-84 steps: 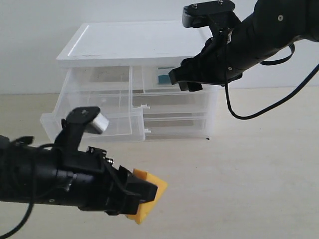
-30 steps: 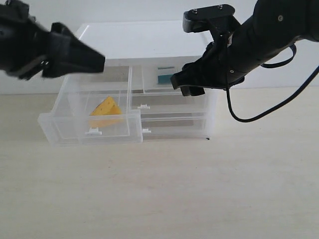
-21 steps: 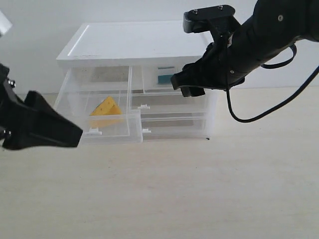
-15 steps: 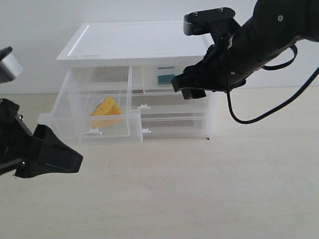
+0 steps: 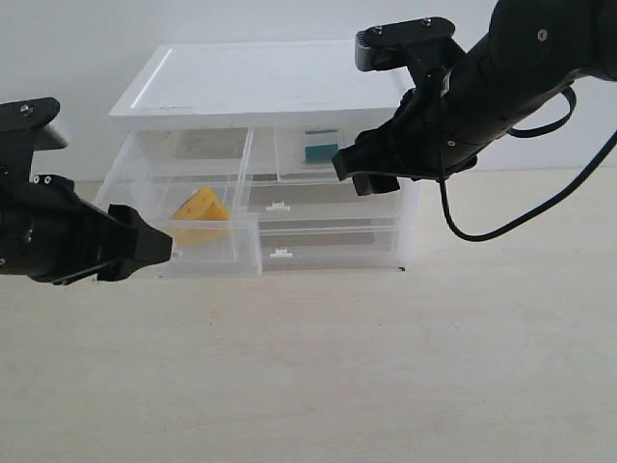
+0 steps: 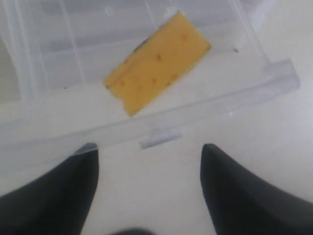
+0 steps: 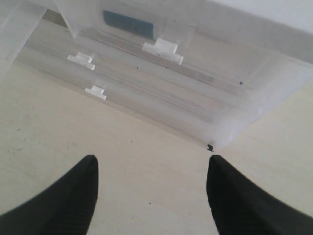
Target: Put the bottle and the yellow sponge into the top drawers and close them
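The yellow sponge (image 5: pixel 200 212) (image 6: pixel 156 63) lies inside the left top drawer (image 5: pixel 241 249), which stands partly pulled out of the white-topped cabinet (image 5: pixel 260 82). My left gripper (image 5: pixel 154 249) (image 6: pixel 150 148) is open, its tips right at the drawer's front wall, either side of the small white tab handle (image 6: pixel 160 137). The bottle (image 5: pixel 321 147) (image 7: pixel 127 22) shows only as a teal label through the right top drawer (image 5: pixel 289 159), which sits pushed in. My right gripper (image 5: pixel 366 176) (image 7: pixel 152 159) hangs open and empty in front of that drawer.
Two full-width drawers (image 5: pixel 337 241) sit shut below the top ones, their tab handles (image 7: pixel 80 61) facing the front. The cabinet stands on a pale table (image 5: pixel 405 367) against a white wall. A black cable (image 5: pixel 482 222) loops down from the right arm.
My left gripper rose from the low left to the left top drawer's front. That drawer, with the sponge in it, has slid a little way into the cabinet. The right arm stayed still.
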Tool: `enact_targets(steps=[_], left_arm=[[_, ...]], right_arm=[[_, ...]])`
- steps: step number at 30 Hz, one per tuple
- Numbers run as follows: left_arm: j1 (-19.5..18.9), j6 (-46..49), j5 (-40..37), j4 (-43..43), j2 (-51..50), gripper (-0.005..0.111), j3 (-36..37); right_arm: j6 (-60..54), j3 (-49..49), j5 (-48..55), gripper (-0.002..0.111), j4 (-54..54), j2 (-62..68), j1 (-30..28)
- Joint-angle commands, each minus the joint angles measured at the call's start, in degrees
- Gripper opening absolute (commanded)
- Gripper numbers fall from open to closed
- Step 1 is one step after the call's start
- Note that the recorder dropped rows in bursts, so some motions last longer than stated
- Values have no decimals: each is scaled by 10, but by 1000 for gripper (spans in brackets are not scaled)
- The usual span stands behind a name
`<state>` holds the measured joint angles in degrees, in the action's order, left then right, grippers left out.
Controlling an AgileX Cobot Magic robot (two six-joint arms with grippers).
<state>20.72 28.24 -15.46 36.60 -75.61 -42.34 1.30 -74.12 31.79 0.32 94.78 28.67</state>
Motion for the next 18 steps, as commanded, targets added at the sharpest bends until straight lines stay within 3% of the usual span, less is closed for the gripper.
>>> enact_targets(steps=[1, 11, 18], left_arm=[[0, 13, 52, 15, -5, 57, -17], [0, 13, 54, 19, -13, 57, -98], [0, 13, 13, 20, -20, 57, -123]], right_arm=[[0, 2, -1, 58, -3, -3, -2], [0, 2, 1, 58, 4, -3, -2], [0, 2, 9, 58, 4, -3, -2]])
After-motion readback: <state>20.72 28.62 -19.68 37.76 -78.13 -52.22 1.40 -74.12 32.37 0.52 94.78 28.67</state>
